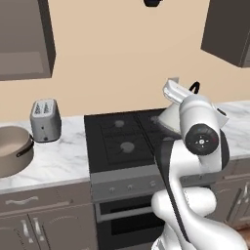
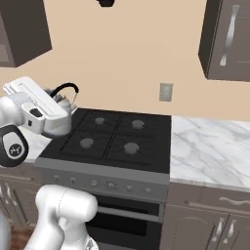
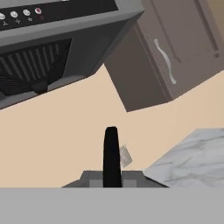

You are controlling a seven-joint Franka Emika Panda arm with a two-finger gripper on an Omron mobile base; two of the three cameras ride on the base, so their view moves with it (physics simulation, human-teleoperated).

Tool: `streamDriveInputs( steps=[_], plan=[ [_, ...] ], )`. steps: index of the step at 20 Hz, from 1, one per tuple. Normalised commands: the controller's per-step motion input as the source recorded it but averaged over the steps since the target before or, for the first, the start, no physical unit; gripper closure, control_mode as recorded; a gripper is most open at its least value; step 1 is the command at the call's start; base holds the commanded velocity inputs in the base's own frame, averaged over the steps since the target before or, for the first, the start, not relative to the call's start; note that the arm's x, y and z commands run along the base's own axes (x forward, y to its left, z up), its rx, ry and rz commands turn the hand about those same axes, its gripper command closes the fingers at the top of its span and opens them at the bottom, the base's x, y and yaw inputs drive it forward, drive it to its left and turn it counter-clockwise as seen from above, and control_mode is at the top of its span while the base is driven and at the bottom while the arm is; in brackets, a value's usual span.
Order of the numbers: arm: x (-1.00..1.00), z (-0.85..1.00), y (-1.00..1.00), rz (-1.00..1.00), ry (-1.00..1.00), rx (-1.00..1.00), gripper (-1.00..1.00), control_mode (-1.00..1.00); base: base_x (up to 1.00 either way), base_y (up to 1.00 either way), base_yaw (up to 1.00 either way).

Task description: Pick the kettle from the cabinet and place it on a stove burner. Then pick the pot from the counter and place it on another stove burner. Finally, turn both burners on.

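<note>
Gripper [image 2: 62,105] clamped on thin black arched handle of small silver-grey dome kettle [image 2: 65,101] — held tilted over left edge of black cooktop [image 2: 117,139]. Big tan round pot [image 1: 12,149] sits on white marble counter [image 1: 53,158], well apart.

The arm [image 1: 195,161] hides most of the kettle [image 1: 168,117]; the pot [image 1: 12,149] is cut off.

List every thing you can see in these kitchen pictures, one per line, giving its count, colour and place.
kettle: one, silver with black handle, at the cooktop's edge, by the hand
pot: one, tan, on the counter beside the toaster
toaster: one, grey, on the counter
cooktop: one, black, four grey burners
counter: white marble, both sides of the cooktop
wall cabinets: dark grey-brown, above
gripper: one, dark fingers, shut, at the kettle
</note>
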Motion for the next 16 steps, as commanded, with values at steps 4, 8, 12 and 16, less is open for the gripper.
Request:
streamDriveInputs(
  steps=[4,8,12,16],
  plan=[
    [0.00,0.00,0.00,0.00,0.00,0.00,1.00,1.00,0.32,-0.26,-0.06],
    [0.00,0.00,0.00,0.00,0.00,0.00,1.00,1.00,0.47,-0.13,-0.08],
    [0.00,0.00,0.00,0.00,0.00,0.00,1.00,1.00,0.54,-0.01,-0.09],
    [0.00,0.00,0.00,0.00,0.00,0.00,1.00,1.00,0.44,0.00,-0.06]
  ],
)
